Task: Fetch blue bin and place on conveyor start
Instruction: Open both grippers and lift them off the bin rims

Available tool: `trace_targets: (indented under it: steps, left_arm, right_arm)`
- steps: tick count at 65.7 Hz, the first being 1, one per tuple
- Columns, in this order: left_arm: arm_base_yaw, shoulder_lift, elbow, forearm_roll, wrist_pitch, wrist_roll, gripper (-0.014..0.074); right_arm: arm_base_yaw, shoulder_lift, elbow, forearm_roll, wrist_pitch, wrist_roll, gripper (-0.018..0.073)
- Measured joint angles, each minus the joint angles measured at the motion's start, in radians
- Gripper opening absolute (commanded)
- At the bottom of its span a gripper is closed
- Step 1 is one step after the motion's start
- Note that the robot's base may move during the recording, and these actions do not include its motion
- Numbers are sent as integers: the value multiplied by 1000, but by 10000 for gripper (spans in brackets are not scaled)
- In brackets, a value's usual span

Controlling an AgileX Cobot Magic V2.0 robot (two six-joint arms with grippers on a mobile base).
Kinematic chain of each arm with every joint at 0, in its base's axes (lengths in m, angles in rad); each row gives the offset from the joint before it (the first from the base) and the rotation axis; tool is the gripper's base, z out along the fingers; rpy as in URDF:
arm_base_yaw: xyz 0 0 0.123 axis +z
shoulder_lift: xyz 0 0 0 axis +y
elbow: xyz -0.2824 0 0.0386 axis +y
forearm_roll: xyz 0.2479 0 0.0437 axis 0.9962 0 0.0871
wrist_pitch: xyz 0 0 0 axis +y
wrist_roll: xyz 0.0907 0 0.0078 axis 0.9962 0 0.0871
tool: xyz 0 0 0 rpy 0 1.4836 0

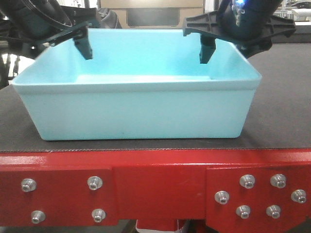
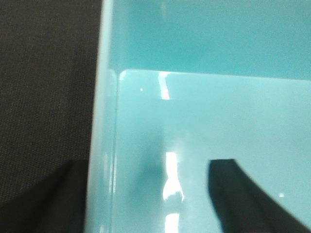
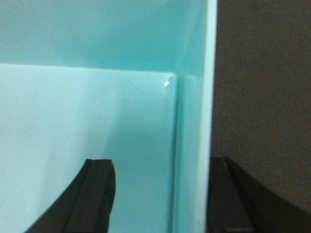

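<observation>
The pale aqua blue bin rests flat on the black belt at the conveyor start, just behind the red bolted frame plate. My left gripper straddles the bin's left wall. It is open, with one finger inside the bin and one outside over the belt. In the left wrist view the gripper shows a wide gap around that wall. My right gripper straddles the right wall the same way. The right wrist view shows this gripper open, its inner finger well clear of the wall.
The belt runs back behind the bin and out to its right. Silver bolt heads stud the red plate at the near edge. Dark machinery and a beige panel stand behind the conveyor.
</observation>
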Motion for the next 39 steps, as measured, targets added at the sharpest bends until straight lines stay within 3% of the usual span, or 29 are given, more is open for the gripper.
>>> trace_targets:
  steps: [15, 21, 28, 33, 36, 39]
  left_arm:
    - [6, 0, -41, 7, 69, 0, 416]
    - [8, -19, -55, 7, 82, 0, 305]
    - [-6, -73, -63, 3, 89, 0, 88]
    - [-29, -133, -64, 0, 100, 0, -109]
    - [-48, -174, -66, 0, 115, 0, -111]
    - [-67, -209, -64, 0, 120, 2, -111]
  right_arm:
    - [-14, -53, 0, 0, 6, 0, 286]
    - [-16, -89, 0, 0, 20, 0, 267]
    - [-16, -151, 0, 2, 40, 0, 134]
    - [-16, -203, 0, 2, 68, 0, -28]
    - [-14, -242, 0, 2, 82, -5, -166]
    - [-14, -284, 9, 4, 80, -19, -165]
